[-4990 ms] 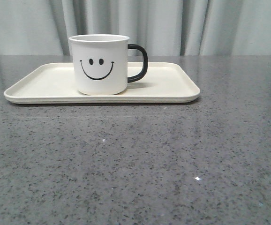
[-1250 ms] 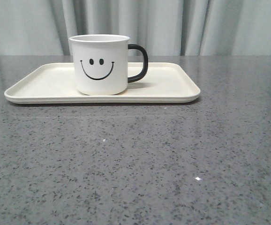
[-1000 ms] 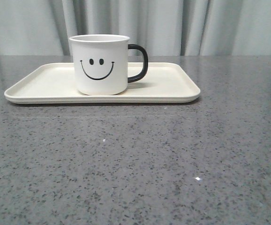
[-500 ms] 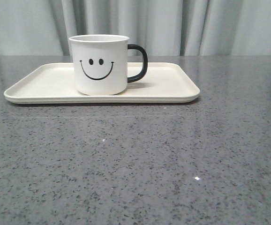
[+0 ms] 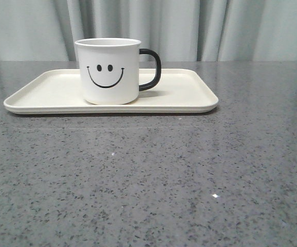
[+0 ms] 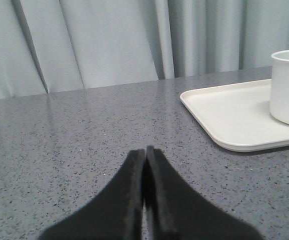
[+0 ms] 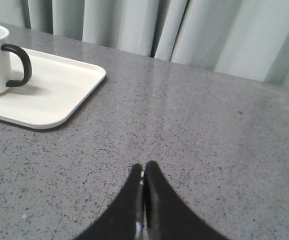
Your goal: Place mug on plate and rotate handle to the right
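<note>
We saw the mug (image 5: 109, 71) standing upright on the plate (image 5: 179, 98), a bit left of the plate's centre, smiley face twd the front cam. The handle (image 5: 151, 69) stuck out to the right, seen side-on as a black loop over the plate's bare right part.

The plate lay flat on the grey speckled table (image 5: 148, 180), long side across the front view, rim low all round. Bare plate showed on both sides of the mug, more on the right than the left.

Neither gripper was near the mug. The left gripper (image 6: 144, 155) had its jaws pressed together w/ nothing between them, hovering over bare table, well apart from the plate's left end; its wrist cam caught only the mug's left wall (image 6: 288, 87) and the plate corner (image 6: 219, 115). The right gripper (image 7: 143, 172) was likewise closed on nothing, over bare table well off the plate's right end; its cam showed the handle (image 7: 18, 65) pointing twd that side, w/ the plate's rounded corner (image 7: 79, 95) between.

Room: wide open tabletop lay in front of the plate and to both sides. Behind the plate the table's far edge met a pale pleated curtain (image 5: 189, 25), so less room there. No arm appeared in the front view.
</note>
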Tool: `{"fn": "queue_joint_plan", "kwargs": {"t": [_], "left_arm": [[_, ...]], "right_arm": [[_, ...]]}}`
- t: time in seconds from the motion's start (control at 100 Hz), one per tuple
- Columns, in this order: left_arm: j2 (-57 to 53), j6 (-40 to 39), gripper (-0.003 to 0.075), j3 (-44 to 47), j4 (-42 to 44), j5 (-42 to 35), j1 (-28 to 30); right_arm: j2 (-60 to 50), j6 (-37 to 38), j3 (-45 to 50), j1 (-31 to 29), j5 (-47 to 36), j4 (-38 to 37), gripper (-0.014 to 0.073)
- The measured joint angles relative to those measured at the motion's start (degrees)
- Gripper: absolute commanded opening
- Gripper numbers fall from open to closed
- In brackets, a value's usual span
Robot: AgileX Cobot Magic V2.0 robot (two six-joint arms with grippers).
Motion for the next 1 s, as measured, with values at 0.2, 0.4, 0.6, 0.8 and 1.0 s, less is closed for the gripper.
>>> {"fn": "queue_joint_plan", "kwargs": {"t": [0.2,0.4,0.6,0.8,1.0], "left_arm": [[0.0,0.0,-0.0020,0.0,0.0,0.0,0.0],[0.0,0.0,-0.0020,0.0,0.0,0.0,0.0],[0.0,0.0,-0.0020,0.0,0.0,0.0,0.0],[0.0,0.0,-0.0020,0.0,0.0,0.0,0.0],[0.0,0.0,-0.0020,0.0,0.0,0.0,0.0]], "right_arm": [[-7.3,5.2,6.2,0.0,-0.5,-2.6,-0.0067],[-7.8,6.2,9.2,-1.6,-1.4,-3.0,-0.0067],[-7.8,7.2,12.1,-5.1,-5.6,-3.0,-0.0067],[-7.8,7.2,14.6,-5.4,-10.2,-3.0,-0.0067],[-7.8,7.2,14.6,-5.4,-10.9,-3.0,-0.0067]]}}
